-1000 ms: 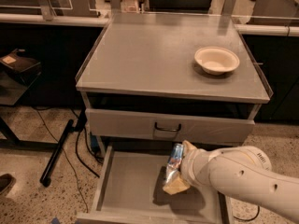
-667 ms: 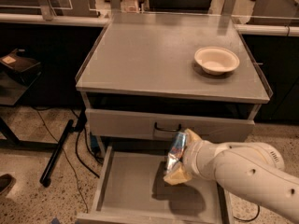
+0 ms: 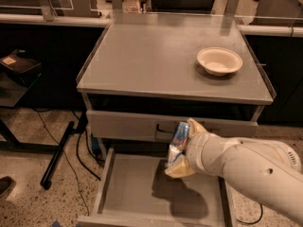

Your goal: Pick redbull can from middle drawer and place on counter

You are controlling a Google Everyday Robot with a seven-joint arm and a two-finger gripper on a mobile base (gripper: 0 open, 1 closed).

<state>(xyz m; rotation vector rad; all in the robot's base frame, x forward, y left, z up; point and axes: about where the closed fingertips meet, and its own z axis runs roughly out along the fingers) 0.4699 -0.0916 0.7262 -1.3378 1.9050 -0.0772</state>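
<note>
From where I'm standing, the gripper (image 3: 182, 148) is hanging in the air over the open middle drawer (image 3: 137, 195), just in front of the closed drawer front (image 3: 123, 125) above it. It is clamping the can (image 3: 179, 137) between its tan fingers (image 3: 176, 168), one at the top end and one at the bottom. The can is clear of the drawer floor and is throwing a dark shadow onto it. Its long axis is running nearly upright, with the top leaning a little toward the cabinet and to the right.

The white arm (image 3: 246, 162) is reaching in from the lower right. The counter (image 3: 151, 56) is lying above the gripper and farther back, with its front edge jutting out overhead. So I judge the coming move is calling for a rise past that edge before any push forward, or the can's top is risking a knock. A pale bowl (image 3: 219, 60) is sitting toward the counter's right side, so setting down short of it or to its left looks the safer aim.
</note>
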